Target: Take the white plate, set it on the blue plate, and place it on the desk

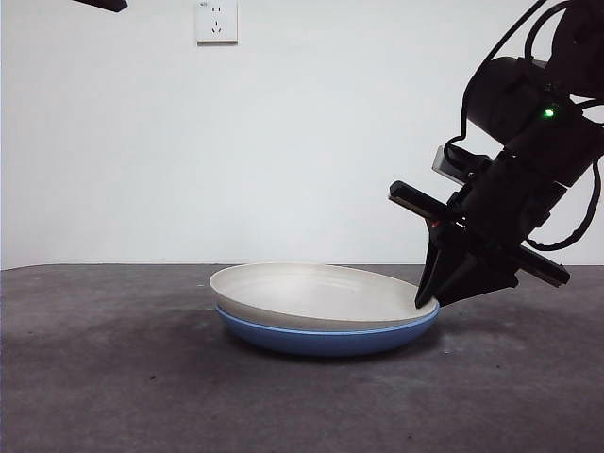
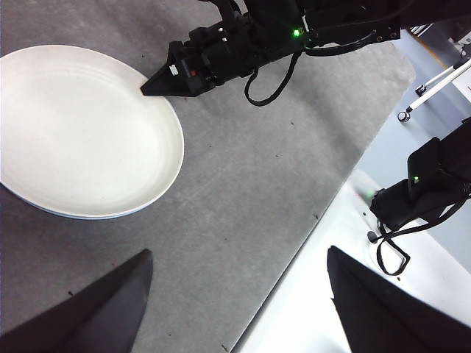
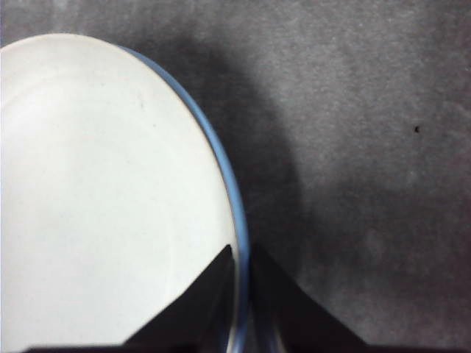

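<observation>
We counted two plates: one white plate nested in one blue plate; the right gripper pinched both rims, while the left gripper hung spread wide.

Front view sits low, level; both wrist views look down, sharing the white plate.

The white plate is matte off-white to cream, with faint concentric rings inside. Under it, the blue plate shows a glossy mid-blue outer wall and a paler blue line at the rim. The tabletop is dark grey-brown, mottled and scuffed with lighter patches. The right pincer, at the white plate's 3 o'clock edge in the front view, is black, with a small green light on its arm. The wall is plain white, with a white socket.
</observation>
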Controlling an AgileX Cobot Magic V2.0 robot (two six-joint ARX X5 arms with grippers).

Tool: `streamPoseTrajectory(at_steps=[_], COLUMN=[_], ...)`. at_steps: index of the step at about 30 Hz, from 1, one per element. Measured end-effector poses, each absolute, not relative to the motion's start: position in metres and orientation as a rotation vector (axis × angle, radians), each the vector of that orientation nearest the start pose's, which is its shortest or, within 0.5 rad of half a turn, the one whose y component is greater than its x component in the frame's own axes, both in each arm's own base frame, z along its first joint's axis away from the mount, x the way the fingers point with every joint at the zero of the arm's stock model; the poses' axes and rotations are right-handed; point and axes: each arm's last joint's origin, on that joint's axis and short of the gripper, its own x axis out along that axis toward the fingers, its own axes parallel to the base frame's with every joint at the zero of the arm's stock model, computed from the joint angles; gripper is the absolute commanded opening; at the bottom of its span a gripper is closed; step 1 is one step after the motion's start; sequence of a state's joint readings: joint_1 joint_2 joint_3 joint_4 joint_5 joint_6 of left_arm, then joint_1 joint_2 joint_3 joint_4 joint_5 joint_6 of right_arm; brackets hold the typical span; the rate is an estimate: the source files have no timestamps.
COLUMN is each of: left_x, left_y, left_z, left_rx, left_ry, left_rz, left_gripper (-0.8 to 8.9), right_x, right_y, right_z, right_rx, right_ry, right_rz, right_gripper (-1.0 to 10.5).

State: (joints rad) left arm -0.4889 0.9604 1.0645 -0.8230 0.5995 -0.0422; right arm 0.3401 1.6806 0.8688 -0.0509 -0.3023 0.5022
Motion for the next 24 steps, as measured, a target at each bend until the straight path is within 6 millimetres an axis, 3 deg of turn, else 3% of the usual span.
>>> streamPoseTrajectory(at_steps=[4, 8, 14, 24], left_x=[0.147, 0.147, 0.147, 0.147], left_y=[-0.097, -0.097, -0.097, -0.097], left_z=[0.345, 0.345, 0.345, 0.345], left_rx=[-0.078, -0.078, -0.078, -0.078], left_ry=[0.775, 0.775, 0.775, 0.775], left_rz=[-1.023, -1.023, -1.023, -1.023], left_gripper=[3.74, 3.74, 3.74, 3.74], right_x=[0.302, 0.302, 0.301, 0.276], right_y=[0.116, 0.118, 0.118, 0.108], right_z=[0.157, 0.158, 0.163, 0.225], right_rx=[0.437, 0.438, 0.442, 0.429], right_ry=[1.005, 0.998, 0.986, 0.835], right_rz=[0.370, 0.376, 0.384, 0.417], right_gripper=[0.5, 2.6, 2.8, 2.8])
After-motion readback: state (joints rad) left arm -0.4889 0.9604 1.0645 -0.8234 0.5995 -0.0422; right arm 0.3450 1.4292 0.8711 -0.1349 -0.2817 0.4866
